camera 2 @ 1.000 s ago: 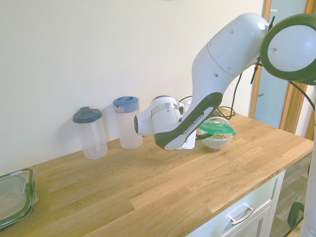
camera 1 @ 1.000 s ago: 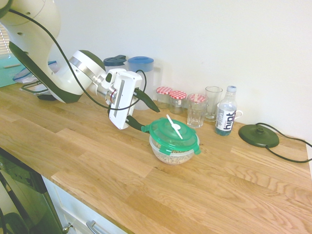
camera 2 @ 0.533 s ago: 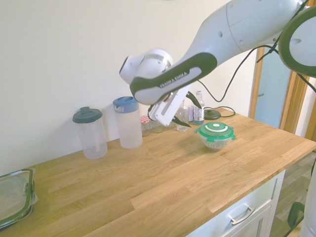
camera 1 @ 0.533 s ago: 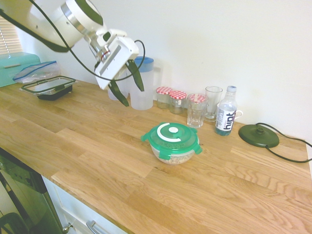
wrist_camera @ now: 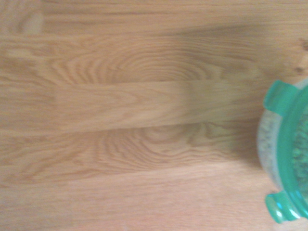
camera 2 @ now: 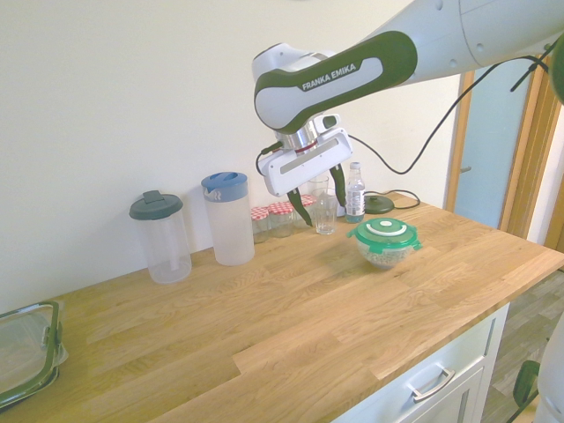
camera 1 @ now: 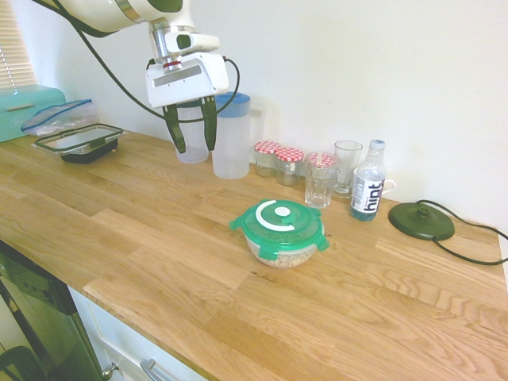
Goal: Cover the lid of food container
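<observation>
The green lid [camera 1: 282,225] is resting on the food container [camera 1: 284,255], covering the bowl's mouth so that the cereal is staying enclosed. The container is standing upright on the counter [camera 1: 182,274], which is giving it a flat support. The tool [camera 1: 198,151] is hanging above the counter, well apart from the lid, its fingers standing apart and gripping nothing, presumably because the covering step is needing no further hold

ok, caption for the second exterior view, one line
Open two-finger gripper above wooden counter; round green plastic lid atop clear bowl.
</observation>
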Controlling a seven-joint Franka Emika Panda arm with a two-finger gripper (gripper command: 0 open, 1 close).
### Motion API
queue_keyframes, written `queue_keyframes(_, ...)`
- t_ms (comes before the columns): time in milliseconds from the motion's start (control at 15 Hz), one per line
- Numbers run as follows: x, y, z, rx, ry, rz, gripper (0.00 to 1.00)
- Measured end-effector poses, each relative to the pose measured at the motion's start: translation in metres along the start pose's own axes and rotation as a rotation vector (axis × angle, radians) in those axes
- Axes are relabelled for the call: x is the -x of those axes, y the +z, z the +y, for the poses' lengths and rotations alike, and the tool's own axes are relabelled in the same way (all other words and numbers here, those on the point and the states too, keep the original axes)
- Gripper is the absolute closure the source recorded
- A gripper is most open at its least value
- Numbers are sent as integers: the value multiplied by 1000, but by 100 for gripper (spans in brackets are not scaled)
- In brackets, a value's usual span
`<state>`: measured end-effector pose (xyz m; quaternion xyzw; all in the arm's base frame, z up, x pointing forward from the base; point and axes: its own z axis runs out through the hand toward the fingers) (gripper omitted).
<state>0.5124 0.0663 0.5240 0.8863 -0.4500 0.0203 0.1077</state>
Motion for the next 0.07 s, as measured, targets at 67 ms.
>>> queue_keyframes(67,-1,2,2,-65,1,-13,0)
